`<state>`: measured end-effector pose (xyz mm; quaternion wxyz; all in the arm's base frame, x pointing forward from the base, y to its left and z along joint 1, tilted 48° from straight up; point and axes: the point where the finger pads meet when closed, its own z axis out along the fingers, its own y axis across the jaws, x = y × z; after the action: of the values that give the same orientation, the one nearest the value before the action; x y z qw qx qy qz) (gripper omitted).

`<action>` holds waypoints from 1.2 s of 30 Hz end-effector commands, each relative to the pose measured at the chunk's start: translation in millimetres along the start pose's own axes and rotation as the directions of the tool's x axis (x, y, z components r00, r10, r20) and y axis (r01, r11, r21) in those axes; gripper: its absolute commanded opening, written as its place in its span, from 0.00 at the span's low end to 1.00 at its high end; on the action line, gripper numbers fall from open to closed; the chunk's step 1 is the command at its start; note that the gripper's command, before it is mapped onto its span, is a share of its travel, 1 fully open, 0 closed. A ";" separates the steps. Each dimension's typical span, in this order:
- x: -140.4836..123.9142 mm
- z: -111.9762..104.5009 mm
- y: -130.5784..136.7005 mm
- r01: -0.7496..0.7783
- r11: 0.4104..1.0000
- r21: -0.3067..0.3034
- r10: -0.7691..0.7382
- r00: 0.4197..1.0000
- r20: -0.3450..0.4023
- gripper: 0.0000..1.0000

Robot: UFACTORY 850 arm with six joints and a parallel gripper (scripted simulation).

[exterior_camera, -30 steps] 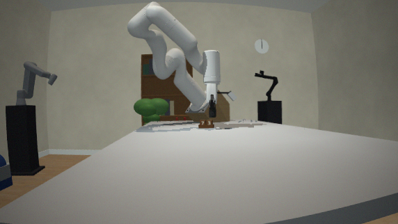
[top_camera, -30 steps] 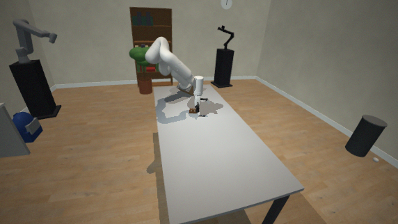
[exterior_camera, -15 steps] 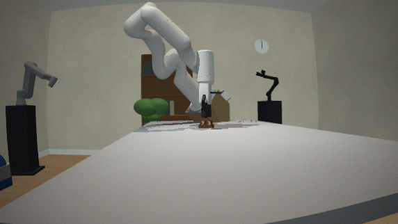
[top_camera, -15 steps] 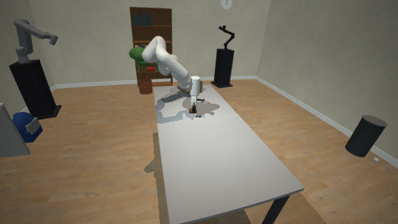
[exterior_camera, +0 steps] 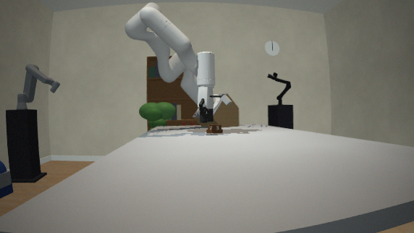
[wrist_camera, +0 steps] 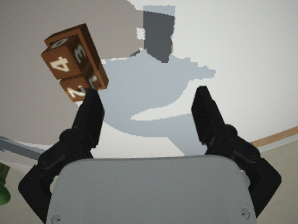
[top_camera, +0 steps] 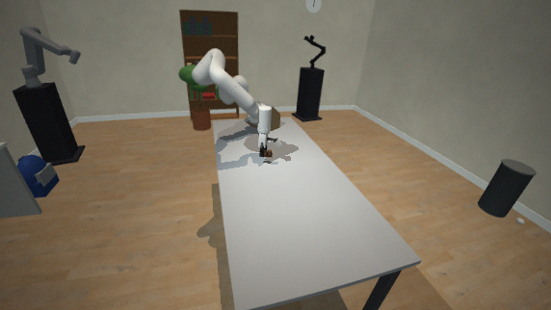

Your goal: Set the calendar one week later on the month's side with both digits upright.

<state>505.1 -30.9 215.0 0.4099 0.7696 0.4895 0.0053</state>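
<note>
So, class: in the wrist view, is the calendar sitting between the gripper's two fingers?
No: the calendar lies beyond and outside the left-hand finger, and the open gripper has only table between its fingers.

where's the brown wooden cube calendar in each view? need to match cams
Top: brown wooden cube calendar is a tiny speck at the table's far end, right under the open black gripper.
Exterior: centre frame on the table's far edge, just below the gripper.
Wrist: upper left, outside the left fingertip; digits 4 and 2 readable.
Shared landmark: the white arm's grey shadow on the white table.
</note>
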 end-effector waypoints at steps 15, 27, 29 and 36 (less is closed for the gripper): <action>-40.9 -0.6 24.6 -0.096 0.995 -0.002 0.096 0.995 -0.001 1.00; -40.9 3.5 24.6 -0.096 0.995 -0.002 0.096 0.995 -0.001 1.00; -40.9 4.8 24.6 -0.096 0.995 -0.002 0.096 0.995 -0.001 1.00; -40.9 6.3 24.6 -0.096 0.995 -0.002 0.096 0.995 -0.001 1.00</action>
<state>504.5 -70.6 242.2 0.4096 0.7919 0.4522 0.0254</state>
